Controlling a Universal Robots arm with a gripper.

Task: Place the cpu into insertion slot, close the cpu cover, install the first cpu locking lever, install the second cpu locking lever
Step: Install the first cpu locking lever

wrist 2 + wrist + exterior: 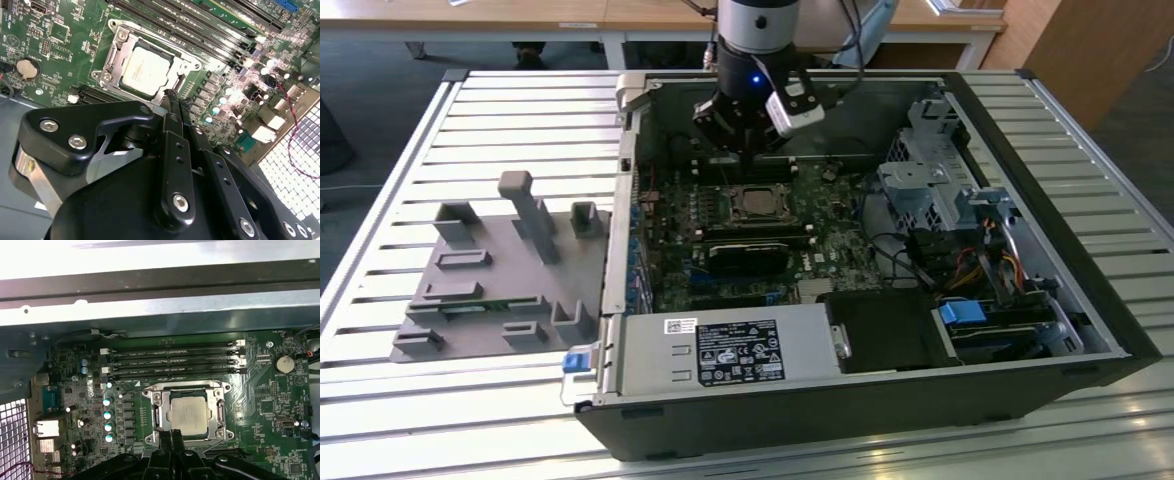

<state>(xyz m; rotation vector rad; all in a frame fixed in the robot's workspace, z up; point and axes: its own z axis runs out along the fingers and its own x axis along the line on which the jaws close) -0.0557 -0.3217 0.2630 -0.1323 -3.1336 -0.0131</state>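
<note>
The cpu (187,412) lies flat in the insertion slot (156,416) on the green motherboard, pale metal face up. The silvery cpu cover (186,388) is down around it, framing the chip through its window. In the second wrist view the cpu (145,67) sits inside the cover (116,54). My gripper (171,432) hovers just off one edge of the slot, its two black fingers nearly closed. In the exterior view the gripper (742,155) hangs over the board just behind the cpu (755,204). Whether the locking levers are latched I cannot tell.
The open computer case (1067,370) lies on a slatted table. A grey box with a white label (720,352) fills its front, a black card (754,250) lies before the slot, and a drive cage (921,190) with cables is on the exterior view's right. A grey fixture (494,270) stands outside.
</note>
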